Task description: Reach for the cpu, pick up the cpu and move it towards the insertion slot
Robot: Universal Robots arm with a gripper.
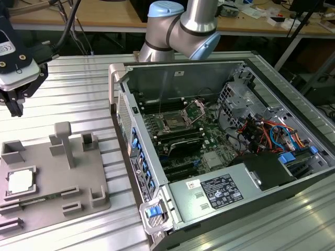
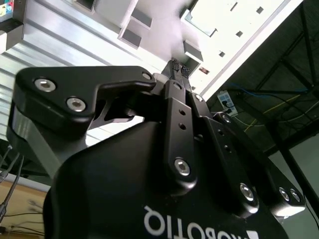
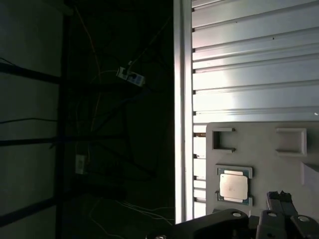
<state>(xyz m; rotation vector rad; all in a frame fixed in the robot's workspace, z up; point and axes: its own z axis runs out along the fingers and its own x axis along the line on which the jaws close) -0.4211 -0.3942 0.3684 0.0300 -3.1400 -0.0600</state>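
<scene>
From my screen, the claw [image 1: 15, 107] hangs in the air above the worktop [image 1: 78, 94], off the far corner of the grey holder plate [image 1: 78, 183] at the exterior view's left. In the second wrist view its two fingers [image 2: 173, 94] run up side by side and their tips meet. In the first wrist view the tips [image 3: 275, 198] also sit against each other. I read the claw as closed, with nothing between the fingers.

The chip [image 1: 21, 181] lies flat in its square recess near the plate's edge at the exterior view's left, silvery top up. The first wrist view shows it seated squarely in that recess [image 3: 234, 186]. The claw is well apart from the chip and touches neither it nor the plate.

The socket [image 1: 173, 124] sits on the board inside the open computer case [image 1: 209, 68], which takes up the worktop towards the exterior view's right. Its metal frame is shiny and its centre dark, and I see no chip there. The arm's base joints [image 1: 178, 31] stand beyond the case's far wall.

As I judge it, the job is at its very start. The reach is only partly made, since the claw is high and off to one side of the chip rather than over it. The chip has not been gripped or lifted, and nothing has been carried towards the socket, so the whole pick and the move across to the case are left.
</scene>
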